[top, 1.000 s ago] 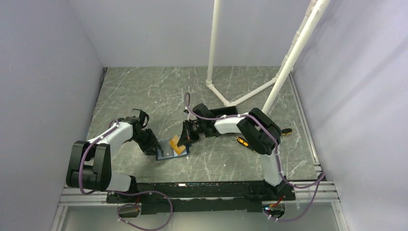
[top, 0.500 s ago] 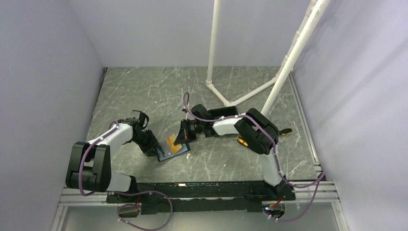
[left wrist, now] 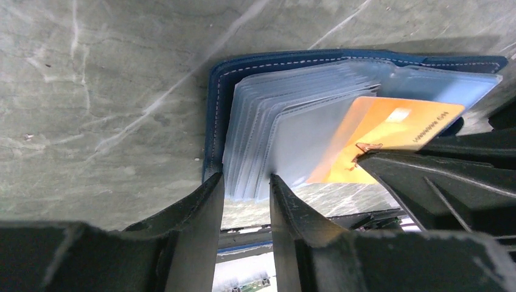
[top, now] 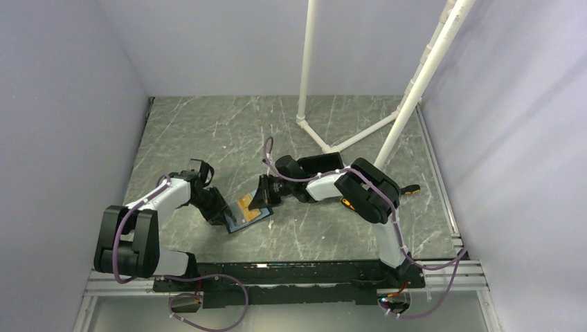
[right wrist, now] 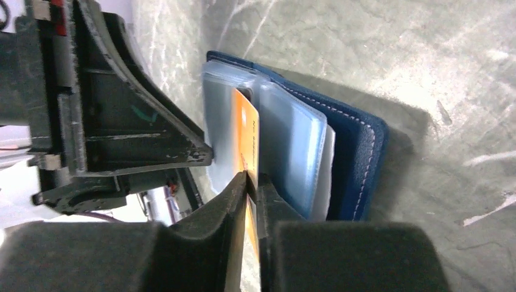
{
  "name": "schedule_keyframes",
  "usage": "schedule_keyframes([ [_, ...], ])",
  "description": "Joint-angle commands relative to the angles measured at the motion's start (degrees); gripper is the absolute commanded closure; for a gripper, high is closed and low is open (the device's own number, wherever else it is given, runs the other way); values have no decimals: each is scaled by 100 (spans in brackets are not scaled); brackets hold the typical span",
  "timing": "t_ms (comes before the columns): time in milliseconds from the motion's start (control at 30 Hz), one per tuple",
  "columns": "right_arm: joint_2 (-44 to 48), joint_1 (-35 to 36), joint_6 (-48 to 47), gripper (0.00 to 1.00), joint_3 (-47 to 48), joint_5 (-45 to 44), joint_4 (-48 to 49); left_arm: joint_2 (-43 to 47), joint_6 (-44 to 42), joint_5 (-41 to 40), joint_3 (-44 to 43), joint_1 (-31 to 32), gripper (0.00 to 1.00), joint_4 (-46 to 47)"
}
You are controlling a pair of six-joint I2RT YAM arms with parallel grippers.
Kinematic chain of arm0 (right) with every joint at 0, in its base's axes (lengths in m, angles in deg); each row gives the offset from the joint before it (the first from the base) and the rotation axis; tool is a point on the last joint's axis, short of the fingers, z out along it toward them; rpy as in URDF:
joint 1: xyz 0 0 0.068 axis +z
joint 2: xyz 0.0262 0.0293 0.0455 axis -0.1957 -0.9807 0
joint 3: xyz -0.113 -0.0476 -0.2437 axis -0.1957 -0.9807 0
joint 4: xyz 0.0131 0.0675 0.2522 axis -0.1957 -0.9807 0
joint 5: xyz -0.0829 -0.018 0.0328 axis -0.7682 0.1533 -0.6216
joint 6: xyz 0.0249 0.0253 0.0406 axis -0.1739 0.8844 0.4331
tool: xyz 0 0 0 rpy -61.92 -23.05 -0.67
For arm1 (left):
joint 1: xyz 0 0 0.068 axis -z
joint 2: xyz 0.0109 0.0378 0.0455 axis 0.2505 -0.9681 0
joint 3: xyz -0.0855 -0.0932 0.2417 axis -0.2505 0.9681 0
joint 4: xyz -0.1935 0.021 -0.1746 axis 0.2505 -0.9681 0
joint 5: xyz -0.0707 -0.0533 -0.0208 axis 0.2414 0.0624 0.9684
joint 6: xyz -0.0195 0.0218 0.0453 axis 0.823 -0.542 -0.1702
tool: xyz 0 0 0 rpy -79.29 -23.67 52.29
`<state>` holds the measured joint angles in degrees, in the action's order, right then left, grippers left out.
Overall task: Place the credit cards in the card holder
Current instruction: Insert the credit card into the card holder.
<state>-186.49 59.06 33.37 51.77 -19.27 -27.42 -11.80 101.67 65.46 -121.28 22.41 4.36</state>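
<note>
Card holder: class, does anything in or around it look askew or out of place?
The orange card sits askew, slanted across the holder's clear sleeves and only partly in, pinched by the right gripper. The left gripper clamps the sleeves' edge.

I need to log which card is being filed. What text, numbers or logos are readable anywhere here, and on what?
No text is clear enough to quote.
Orange card: a row of small characters near one edge, too blurred to read in either wrist view.
Card holder: no lettering seen, only pale stitching along its blue edge.
Elsewhere: no readable marks.
</note>
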Motion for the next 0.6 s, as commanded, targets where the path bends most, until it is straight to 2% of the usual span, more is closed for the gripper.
schedule_keyframes([
  [0,212,238,-788,81,206,-1017,-1017,68,58,-251,90,10,62,-118],
  [133,503,300,-1259,63,481,-1681,-2176,78,66,-272,114,10,62,-89],
  [167,594,390,-1520,53,648,-2057,-2654,89,52,-285,107,10,62,-93],
  [233,667,444,-1688,46,753,-2201,-2902,109,62,-286,111,10,62,-101],
  [367,707,554,-1992,38,947,-2337,-3148,133,57,-308,106,10,62,-123],
  [567,434,606,-2115,37,1092,-1661,-2700,106,72,-330,109,10,62,-104],
])
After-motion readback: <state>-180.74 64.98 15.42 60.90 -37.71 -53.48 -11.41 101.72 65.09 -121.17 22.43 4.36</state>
